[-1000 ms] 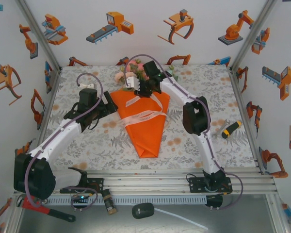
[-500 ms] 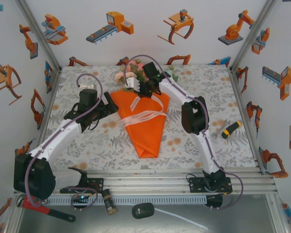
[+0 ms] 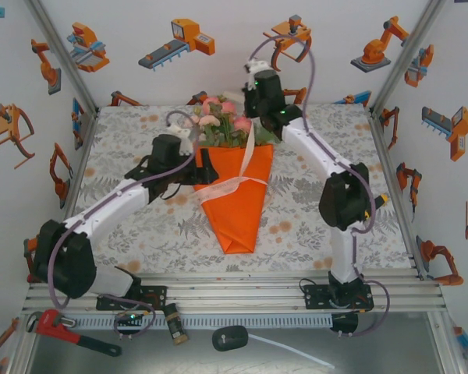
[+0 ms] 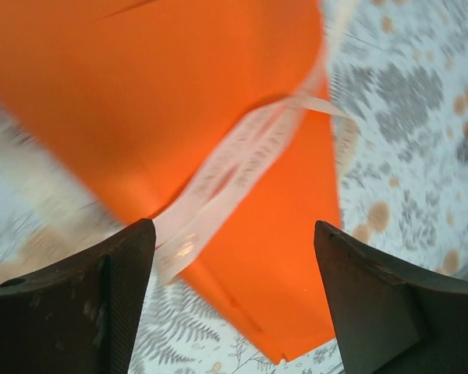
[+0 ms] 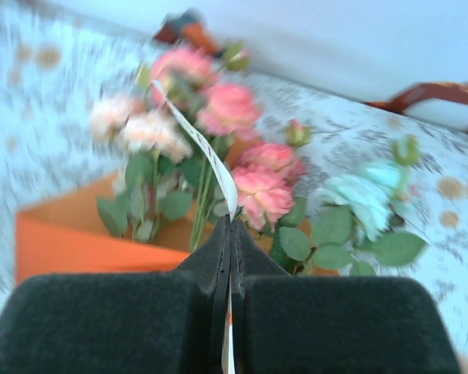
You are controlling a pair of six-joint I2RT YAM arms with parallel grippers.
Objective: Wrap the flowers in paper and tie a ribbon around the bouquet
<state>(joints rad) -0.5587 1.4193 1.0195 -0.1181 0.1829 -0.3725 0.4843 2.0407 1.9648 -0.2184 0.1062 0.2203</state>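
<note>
The bouquet lies mid-table: an orange paper [image 3: 235,210] cone with its tip toward me and the pink and cream flowers [image 3: 221,125] at its far, wide end. The cream ribbon [image 3: 232,185] circles the cone, and one strand runs up to my right gripper [image 3: 255,117]. In the right wrist view that gripper [image 5: 232,222] is shut on the ribbon [image 5: 210,160], just in front of the flowers [image 5: 242,148]. My left gripper [image 3: 206,173] sits at the cone's left edge. Its wrist view shows it [image 4: 232,238] open, with the paper [image 4: 179,101] and ribbon [image 4: 234,164] between and beyond the fingers.
A yellow-and-black tool [image 3: 382,201] lies at the right, partly behind the right arm's elbow. On the near ledge are a red wrench [image 3: 62,327] and a black puck with a white cable [image 3: 230,337]. Printed walls close in the left, right and back of the table.
The right gripper shut on the ribbon and rose toward the back, drawing a strand up over the flowers. The left arm swung right to the cone's left edge.
</note>
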